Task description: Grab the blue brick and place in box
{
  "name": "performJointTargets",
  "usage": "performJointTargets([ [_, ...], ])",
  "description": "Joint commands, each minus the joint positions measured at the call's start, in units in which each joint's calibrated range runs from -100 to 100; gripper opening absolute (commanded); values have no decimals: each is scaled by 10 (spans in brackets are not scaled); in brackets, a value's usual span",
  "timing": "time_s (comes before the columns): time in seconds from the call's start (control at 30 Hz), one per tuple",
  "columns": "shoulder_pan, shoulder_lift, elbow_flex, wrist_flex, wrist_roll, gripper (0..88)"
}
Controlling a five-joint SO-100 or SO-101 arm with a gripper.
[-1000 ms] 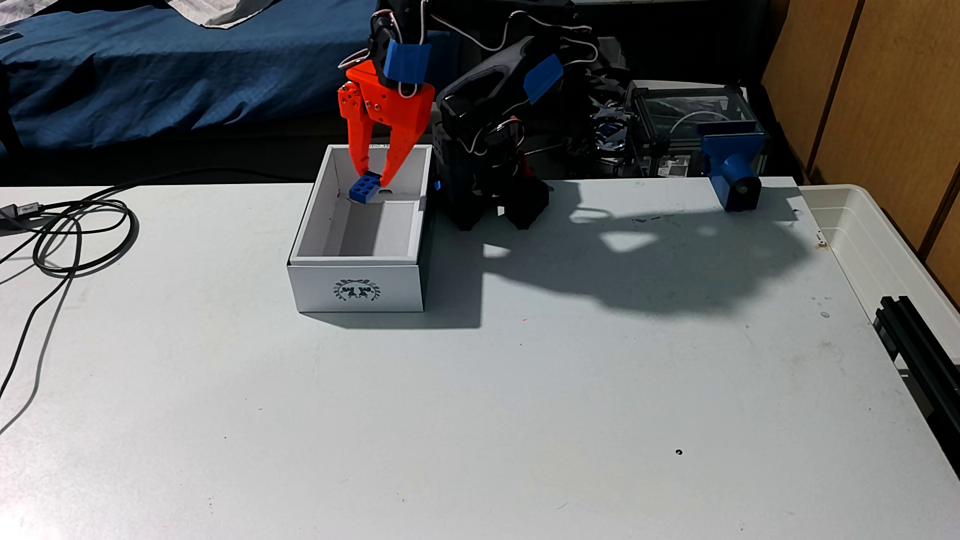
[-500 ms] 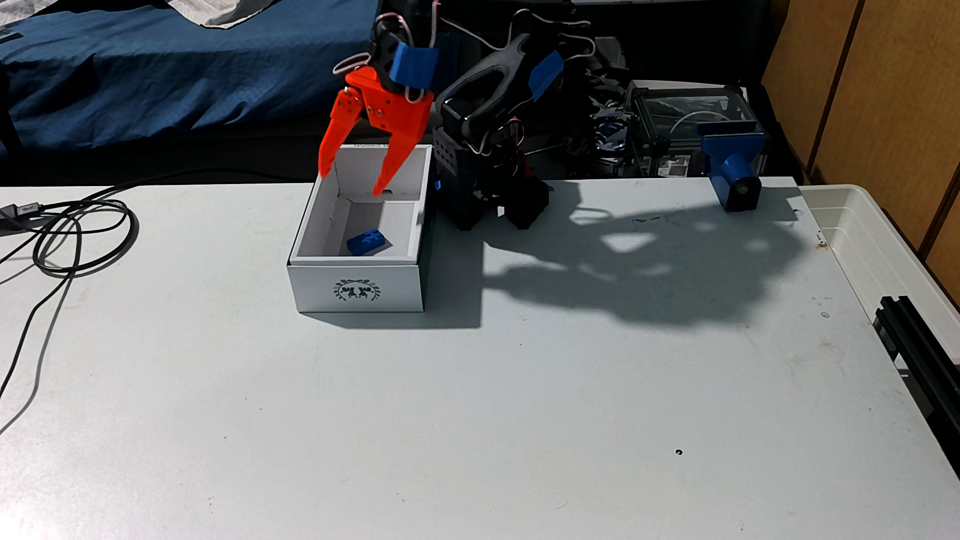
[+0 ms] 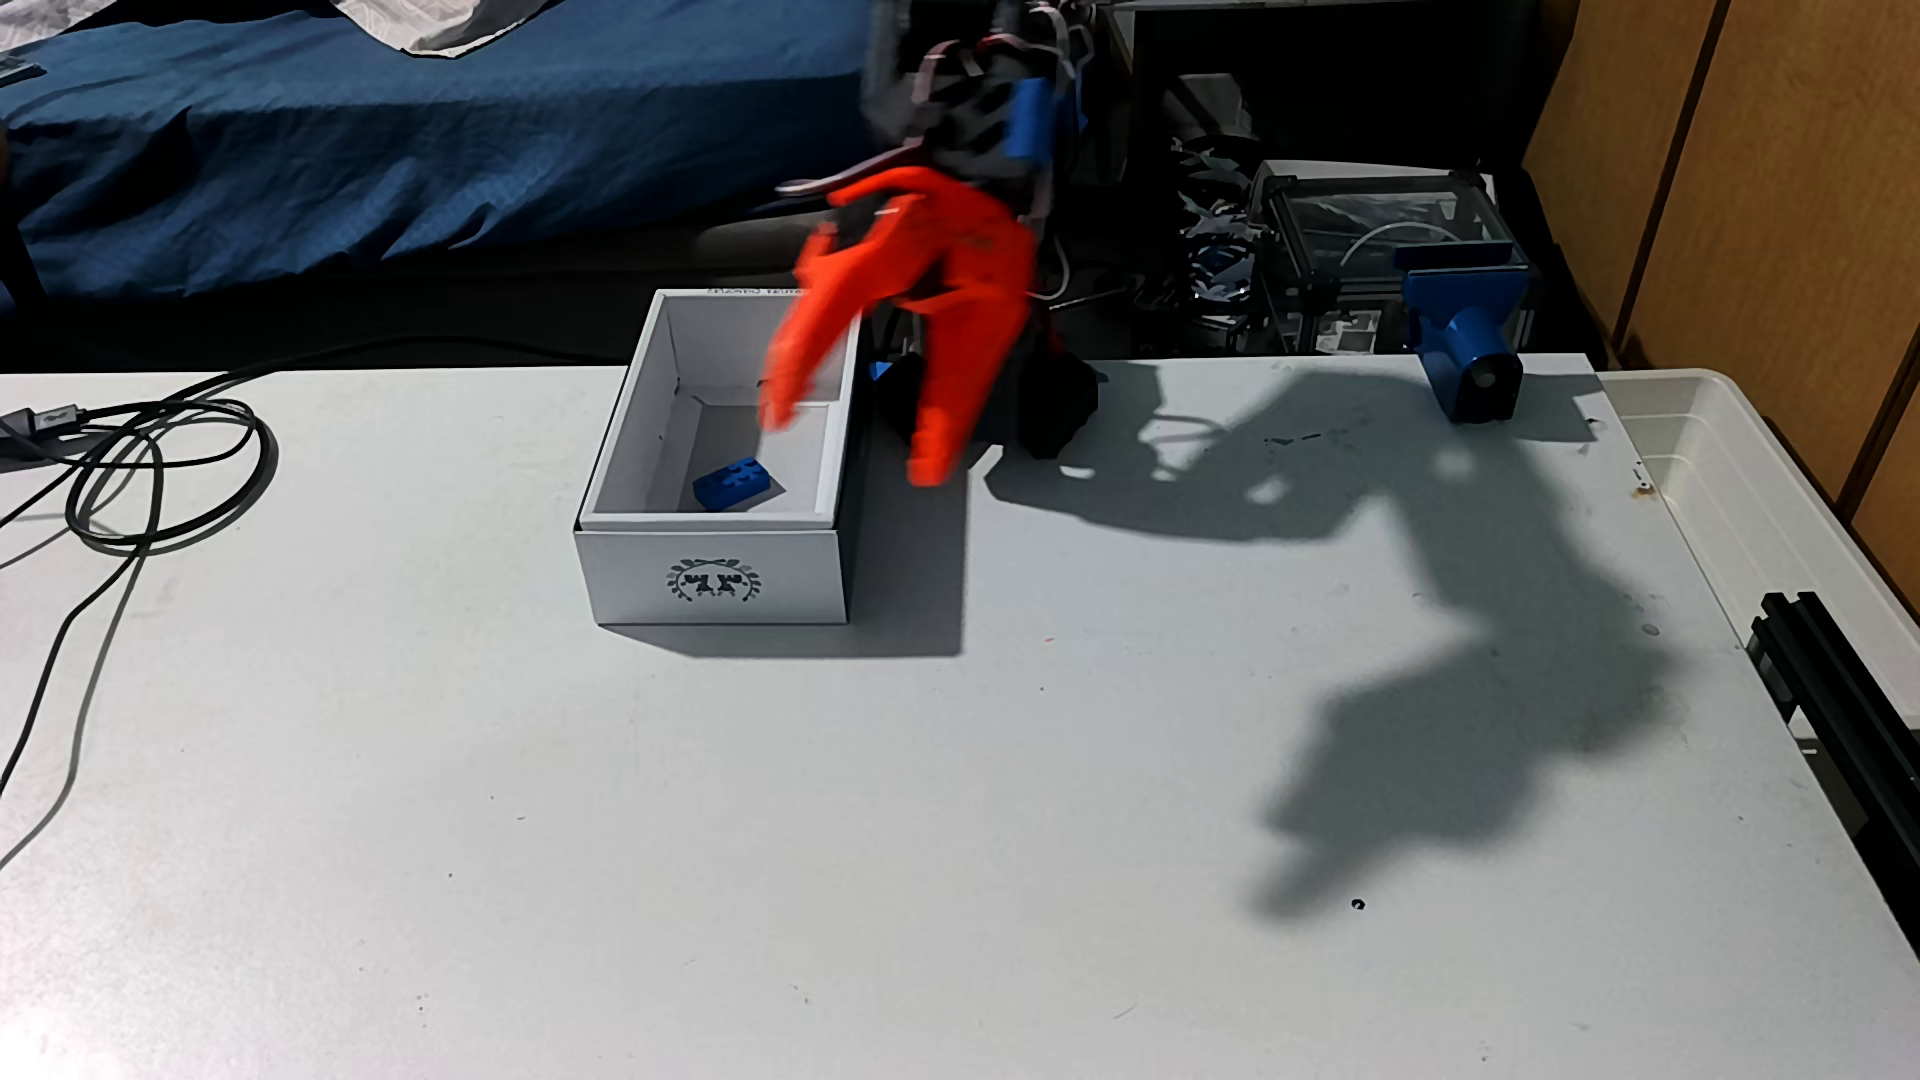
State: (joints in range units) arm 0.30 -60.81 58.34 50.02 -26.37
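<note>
In the fixed view the blue brick [image 3: 736,484] lies on the floor of the white box [image 3: 717,571], near its front wall. The box stands on the table with a dark wreath emblem on its near short side. My orange gripper [image 3: 852,447] is blurred by motion and hangs open above the box's right wall, one finger over the box interior and the other outside it to the right. Nothing is between its fingers.
Black cables [image 3: 135,467] coil at the table's left. A blue 3D-printed mount [image 3: 1465,343] stands at the back right, beside a translucent bin [image 3: 1756,488]. The arm's black base [image 3: 1049,405] sits just to the right of the box, by its back end. A black rail [image 3: 1839,685] lies at the right edge.
The gripper opened and dropped the blue brick into the box, where it now lies still. The arm has since swung to the right, out over the box's right wall.
</note>
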Motion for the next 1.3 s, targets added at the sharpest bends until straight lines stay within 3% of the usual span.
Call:
performJointTargets([
  [0.0, -45, -6, -2, -57, 3, 356],
  [0.33, -62, -60, 12, -62, 6, 357],
  [0.4, -61, -95, 26, -62, 29, 357],
  [0.57, -59, -186, 83, -62, 155, 357],
  [0.67, -58, -241, 132, -62, 197, 357],
  [0.97, -61, -387, 309, -62, 273, 352],
  [1.27, -61, -392, 399, -62, 277, 354],
])
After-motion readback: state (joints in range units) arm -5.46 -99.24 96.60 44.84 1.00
